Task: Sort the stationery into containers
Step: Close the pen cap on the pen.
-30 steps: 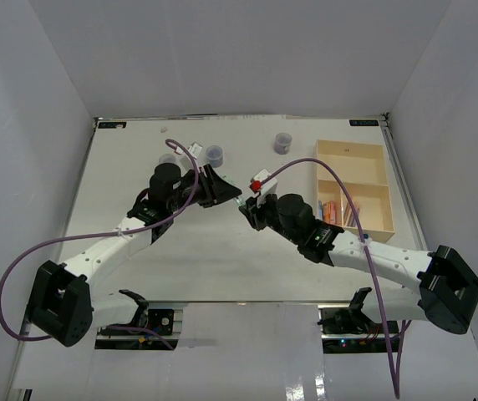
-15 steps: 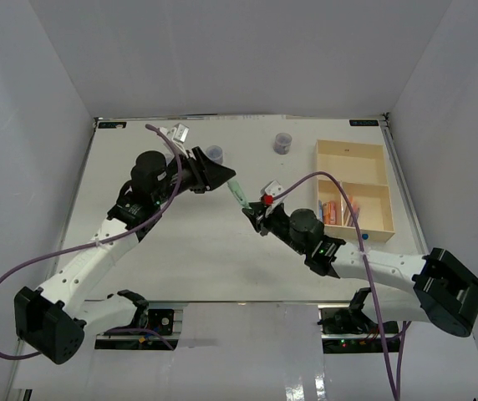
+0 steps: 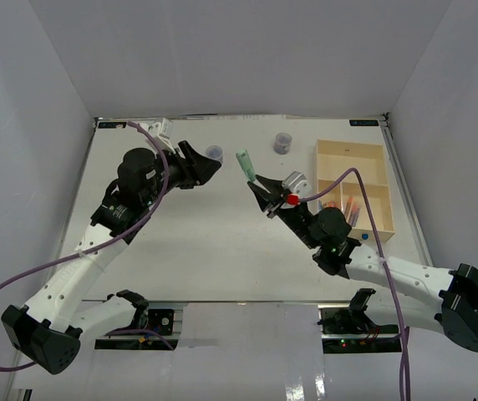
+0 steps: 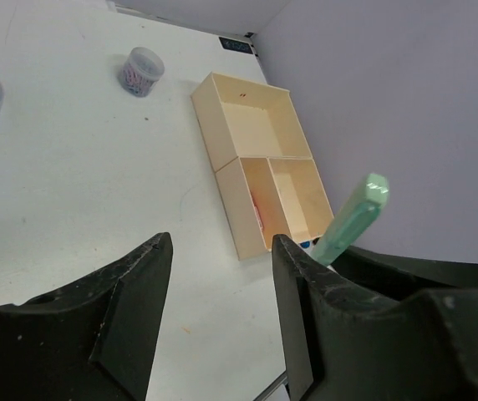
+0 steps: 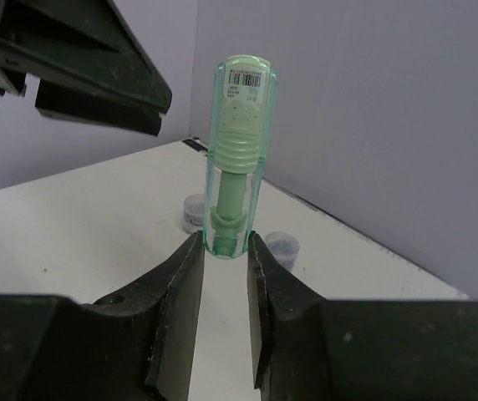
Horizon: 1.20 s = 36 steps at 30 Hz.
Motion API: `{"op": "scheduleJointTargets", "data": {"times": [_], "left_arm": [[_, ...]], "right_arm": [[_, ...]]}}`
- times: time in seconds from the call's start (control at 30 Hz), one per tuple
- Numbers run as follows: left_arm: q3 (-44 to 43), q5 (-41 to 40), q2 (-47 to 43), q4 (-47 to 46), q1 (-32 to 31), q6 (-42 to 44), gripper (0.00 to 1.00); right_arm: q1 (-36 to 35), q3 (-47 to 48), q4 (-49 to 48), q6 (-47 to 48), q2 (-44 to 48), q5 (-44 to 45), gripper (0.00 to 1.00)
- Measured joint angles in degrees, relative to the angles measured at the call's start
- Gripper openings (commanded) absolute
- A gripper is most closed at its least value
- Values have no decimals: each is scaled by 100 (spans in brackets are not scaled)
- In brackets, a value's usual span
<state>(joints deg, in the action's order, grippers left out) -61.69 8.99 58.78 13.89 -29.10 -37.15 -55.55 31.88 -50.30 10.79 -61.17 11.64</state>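
- Grips the green marker (image 5: 237, 159) by its lower end in the right gripper (image 5: 225, 251), jaws narrow and pressed on it, marker upright.
- Holds it in the air over the table (image 3: 189, 242), to the left of the tray (image 3: 352, 144) and well apart from it.
- Shows the left gripper (image 4: 222, 276) with jaws apart at a middle width and nothing between them, near one grey-blue pot (image 3: 215, 153).
- Counts as done, as far as visible: a few thin pens (image 3: 333, 209), pink and orange, lying in the divided near half of the tray.
- Finds nothing in the wide far section of the tray.
- Leaves, by judgement, the green marker to carry to the right and release among the pens.
- Leaves perhaps also a small blue piece (image 3: 364, 236) just beside the near corner of the tray, outside it.
- Seems well advanced, since little loose stationery appears on the table; cannot tell more.
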Motion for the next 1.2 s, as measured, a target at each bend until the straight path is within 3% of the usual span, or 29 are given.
{"op": "scheduleJointTargets", "data": {"times": [0.33,0.6,0.87,1.2], "left_arm": [[-24,61,221,203,0,92,63],[-911,415,726,498,24,623,61],[-1709,1108,1049,1008,382,1193,60],[-2260,2417,1729,1375,387,1493,58]], "right_arm": [[122,509,140,603,-81,-24,8],[291,306,715,632,122,-553,8],[422,85,1080,619,306,-938,8],[422,85,1143,619,166,-1255,8]]}}
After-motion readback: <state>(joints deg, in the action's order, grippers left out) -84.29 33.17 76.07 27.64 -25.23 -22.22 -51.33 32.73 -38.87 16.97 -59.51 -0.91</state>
